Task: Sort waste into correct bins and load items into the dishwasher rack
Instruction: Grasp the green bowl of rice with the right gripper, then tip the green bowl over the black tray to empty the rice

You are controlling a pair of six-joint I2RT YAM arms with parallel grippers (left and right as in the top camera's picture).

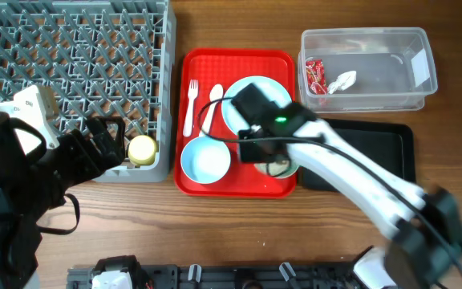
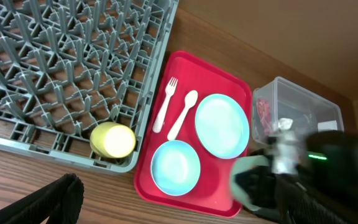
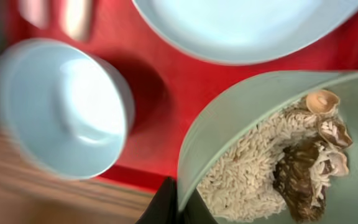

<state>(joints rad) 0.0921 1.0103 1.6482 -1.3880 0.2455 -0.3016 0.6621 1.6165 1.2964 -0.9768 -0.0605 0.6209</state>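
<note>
Far left, the grey dishwasher rack [image 1: 70, 72] fills its corner of the wooden table. The left gripper [image 1: 111, 138] hovers over the rack's near edge; both fingers show in the wrist view, jaws apparently spread, nothing held. Just beside it the yellow cup [image 2: 112, 139] sits in the rack's near right corner, free of the fingers.

On to the red tray [image 1: 189, 64]: the white fork [image 2: 165, 104] and spoon [image 2: 183, 114] lie side by side at its left, and the empty pale blue bowl [image 1: 205, 158] sits at its near left. The pale blue plate [image 2: 222, 126] is at its middle. At the tray's near right, the right gripper [image 3: 180, 205] is clamped on the rim of the second bowl [image 3: 241, 106], which holds rice and brown scraps [image 3: 260, 168].

Far right, the clear tub [image 1: 423, 56] holds the red wrapper [image 1: 315, 76] and white napkin [image 1: 343, 80]. The black tray [image 1: 383, 148] lies just in front of it, partly under the blurred right arm.
</note>
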